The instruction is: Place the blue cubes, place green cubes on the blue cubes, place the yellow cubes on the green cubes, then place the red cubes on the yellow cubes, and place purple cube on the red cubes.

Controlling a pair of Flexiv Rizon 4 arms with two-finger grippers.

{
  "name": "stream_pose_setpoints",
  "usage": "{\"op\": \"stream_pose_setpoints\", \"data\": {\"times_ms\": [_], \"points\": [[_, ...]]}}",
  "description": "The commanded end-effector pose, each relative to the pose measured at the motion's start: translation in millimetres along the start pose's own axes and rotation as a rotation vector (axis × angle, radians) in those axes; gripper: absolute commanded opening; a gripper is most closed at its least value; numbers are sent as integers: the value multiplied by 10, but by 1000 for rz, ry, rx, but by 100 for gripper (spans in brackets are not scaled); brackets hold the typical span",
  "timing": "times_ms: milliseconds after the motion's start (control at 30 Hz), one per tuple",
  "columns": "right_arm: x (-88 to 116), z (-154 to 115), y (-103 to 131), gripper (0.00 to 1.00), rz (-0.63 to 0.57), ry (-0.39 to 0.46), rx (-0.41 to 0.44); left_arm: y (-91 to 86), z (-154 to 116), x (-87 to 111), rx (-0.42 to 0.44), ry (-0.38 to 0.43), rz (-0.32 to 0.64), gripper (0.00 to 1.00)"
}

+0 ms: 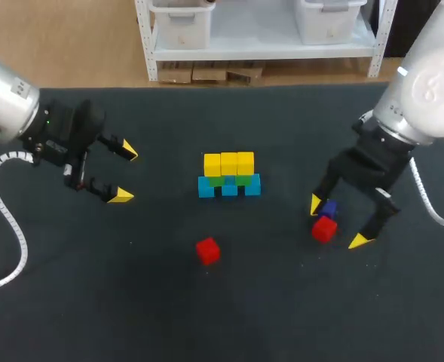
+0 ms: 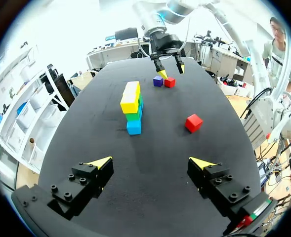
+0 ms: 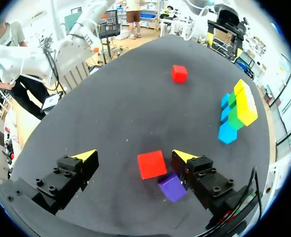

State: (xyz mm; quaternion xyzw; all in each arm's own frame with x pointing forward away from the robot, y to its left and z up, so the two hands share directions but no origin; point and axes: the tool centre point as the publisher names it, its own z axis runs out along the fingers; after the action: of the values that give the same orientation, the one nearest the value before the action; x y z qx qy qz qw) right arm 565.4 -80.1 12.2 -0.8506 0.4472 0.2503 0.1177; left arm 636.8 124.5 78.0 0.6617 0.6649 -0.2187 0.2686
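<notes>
Black table (image 1: pixel 131 309) with a partly built wall of cubes at its middle: three blue cubes (image 1: pixel 229 187) in a row on the surface, green cubes (image 1: pixel 216 181) on them, and three yellow cubes (image 1: pixel 229 163) across the top. The right arm (image 1: pixel 421 98) comes in well to the right of this wall and hangs low over the table, its jaws spread wide with their yellow tips just above the surface. The left arm (image 1: pixel 14 105) is well to the left of the wall, its jaws likewise spread and holding nothing, pointed toward the wall from a distance. One red cube (image 1: pixel 324 228) lies on the table to the right of the wall, between the right jaws; the right wrist view shows it close against the jaw nearer the wall and well apart from the other, so it is not pinched. The purple cube (image 3: pixel 172 186) lies just beside that red cube, tucked under the same near jaw, also to the right of the wall. A second red cube (image 1: pixel 207 250) lies alone on the table in front of the wall, on the robot's side, apart from both arms.
</notes>
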Motion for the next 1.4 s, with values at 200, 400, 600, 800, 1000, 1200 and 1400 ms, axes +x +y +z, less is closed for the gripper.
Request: {"op": "stream_pose_setpoints", "data": {"times_ms": [200,400,600,800,1000,1200,1400], "points": [[187,18,30,78,6,12,-7,-15,-3,16,-4,-6,4,100],[243,5,16,76,35,25,16,-15,-3,16,-4,-6,4,100],[203,-2,-4,87,145,9,59,-15,-3,16,-4,-6,4,100],[87,20,37,83,190,-19,65,-15,-3,16,-4,-6,4,100],[88,41,33,50,196,-10,67,-15,-3,16,-4,-6,4,100],[132,74,-6,59,202,12,75,-15,-3,16,-4,-6,4,100],[115,116,-35,77,209,15,81,-15,-3,16,-4,-6,4,100]]}}
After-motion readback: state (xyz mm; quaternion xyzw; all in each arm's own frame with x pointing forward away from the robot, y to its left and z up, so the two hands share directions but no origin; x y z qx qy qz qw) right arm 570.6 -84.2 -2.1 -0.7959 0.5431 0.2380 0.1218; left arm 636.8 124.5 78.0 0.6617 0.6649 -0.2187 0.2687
